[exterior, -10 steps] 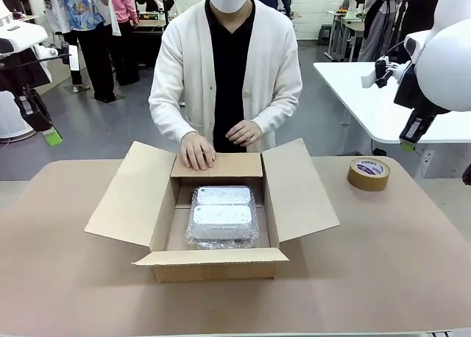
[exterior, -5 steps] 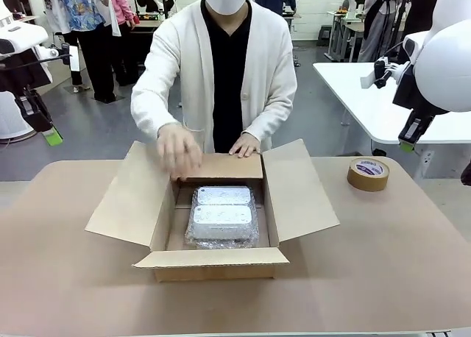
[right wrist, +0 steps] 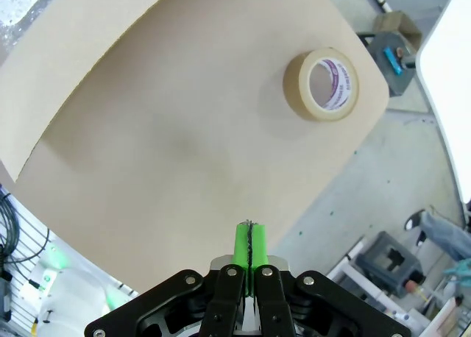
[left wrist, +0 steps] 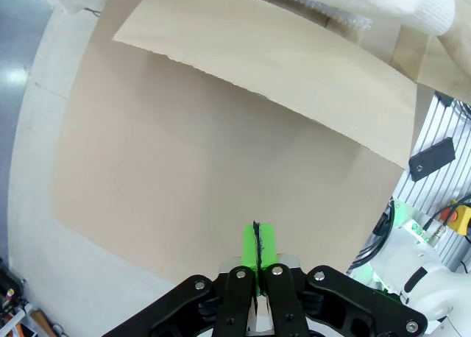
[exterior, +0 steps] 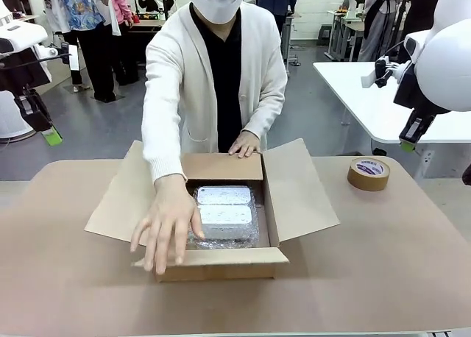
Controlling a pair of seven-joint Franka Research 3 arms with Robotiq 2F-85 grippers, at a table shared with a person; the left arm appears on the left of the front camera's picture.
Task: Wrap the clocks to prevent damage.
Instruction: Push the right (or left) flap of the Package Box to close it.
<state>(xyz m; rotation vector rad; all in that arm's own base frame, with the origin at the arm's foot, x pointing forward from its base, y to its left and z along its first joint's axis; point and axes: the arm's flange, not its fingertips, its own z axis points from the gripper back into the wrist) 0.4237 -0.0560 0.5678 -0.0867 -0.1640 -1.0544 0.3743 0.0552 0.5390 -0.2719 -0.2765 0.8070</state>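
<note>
- Step, as judged: the person is closing the carton [exterior: 298, 190]. One hand [exterior: 168, 226], lower centre-left in the front view, reaches the near flap; the other hand [exterior: 245, 143] rests on the far flap.
- To do it well, fold the flaps flat without crushing the bundle.
- Left end effector [left wrist: 256, 243] and right end effector [right wrist: 251, 245] — green pads pressed together, nothing held.
- Clocks [exterior: 223, 213] — a whitish-silvery bubble-wrap bundle at frame centre, lying inside the carton.
- Tape roll [exterior: 368, 173] sits at right on the counter [exterior: 383, 263], well apart.
</note>
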